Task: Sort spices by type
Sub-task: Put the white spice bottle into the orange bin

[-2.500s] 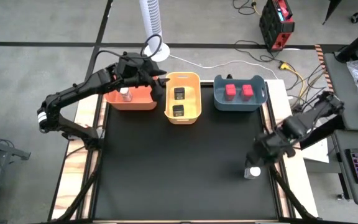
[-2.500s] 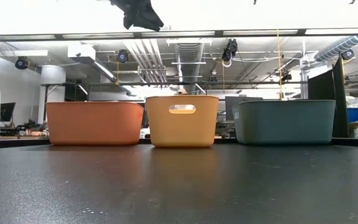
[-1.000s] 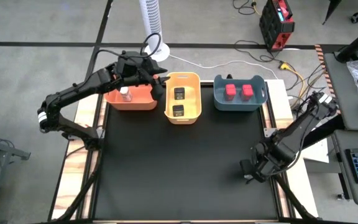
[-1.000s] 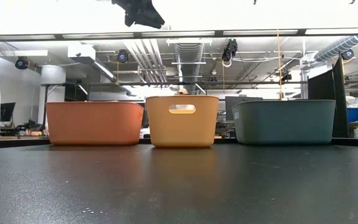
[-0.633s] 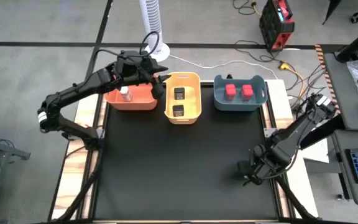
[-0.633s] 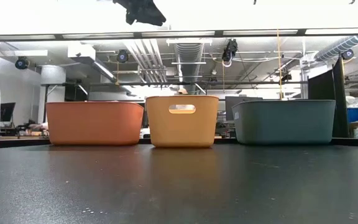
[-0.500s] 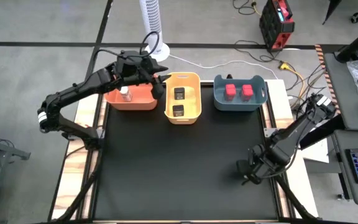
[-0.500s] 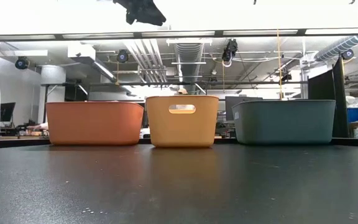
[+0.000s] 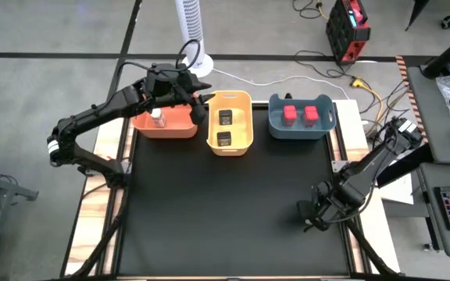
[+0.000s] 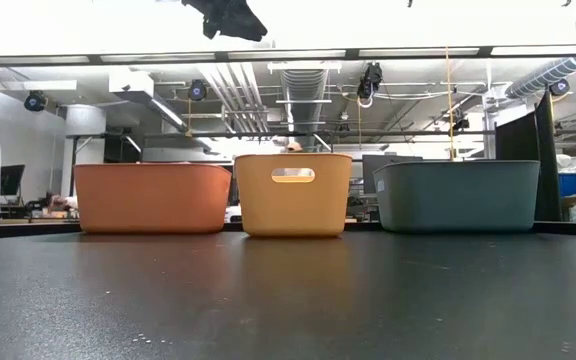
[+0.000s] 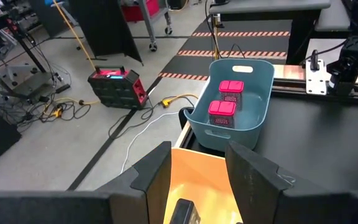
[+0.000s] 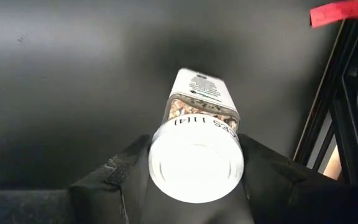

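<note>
A clear white-capped jar (image 12: 196, 146) stands on the black table near its right edge, with my right gripper (image 9: 312, 216) over it and shut on it; from above the gripper hides it. Another clear jar (image 9: 158, 119) sits in the orange bin (image 9: 180, 129). Two black containers (image 9: 225, 117) lie in the yellow bin (image 9: 241, 100), and two red ones (image 11: 227, 96) in the blue bin (image 9: 301, 131). My left gripper (image 9: 201, 105) hangs open, high above the orange and yellow bins' shared edge, with nothing between its fingers. My right gripper pinches the jar's white cap (image 12: 161, 167) between its two fingers, one on each side of the cap. The fingers come from above, pointing steeply down. The jar stands upright with its bottom on the black table.
The three bins stand side by side along the table's far edge. The table's metal frame rail (image 12: 344, 99), with a red strip (image 12: 337, 12) by it, runs close beside the jar. The black table surface (image 9: 225, 211) stretches between the bins and the near edge.
My right gripper has edged slightly toward the table's left edge at the jar, and come down onto it. The jar has stayed where it was.
</note>
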`<act>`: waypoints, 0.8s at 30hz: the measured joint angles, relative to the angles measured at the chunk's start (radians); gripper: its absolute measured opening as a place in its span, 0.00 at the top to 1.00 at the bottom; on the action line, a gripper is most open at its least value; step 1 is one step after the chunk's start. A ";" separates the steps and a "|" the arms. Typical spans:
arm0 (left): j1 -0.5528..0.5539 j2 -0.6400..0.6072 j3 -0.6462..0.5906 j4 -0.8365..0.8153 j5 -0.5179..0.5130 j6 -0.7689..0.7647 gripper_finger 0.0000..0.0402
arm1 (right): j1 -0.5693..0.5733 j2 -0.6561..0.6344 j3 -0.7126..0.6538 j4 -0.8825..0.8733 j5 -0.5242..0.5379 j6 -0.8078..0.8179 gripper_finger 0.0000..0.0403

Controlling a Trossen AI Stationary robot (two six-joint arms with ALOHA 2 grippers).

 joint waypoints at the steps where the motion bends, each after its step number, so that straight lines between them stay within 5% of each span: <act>1: 0.000 0.000 0.000 0.000 0.000 0.000 0.66 | -0.003 -0.007 0.000 -0.007 0.006 -0.002 0.51; 10: -0.002 0.004 0.000 -0.020 0.036 -0.009 0.66 | -0.117 -0.158 0.012 -0.038 0.208 -0.100 0.51; 13: -0.001 0.019 0.000 -0.051 0.146 -0.068 0.66 | -0.206 -0.209 0.033 -0.030 0.306 -0.197 0.51; 17: -0.002 0.058 0.000 -0.047 0.297 -0.120 0.64 | -0.388 -0.238 0.090 -0.020 0.375 -0.431 0.51; 24: -0.041 0.135 0.006 -0.023 0.316 -0.055 0.49 | -0.756 -0.181 0.228 0.157 0.346 -0.960 0.51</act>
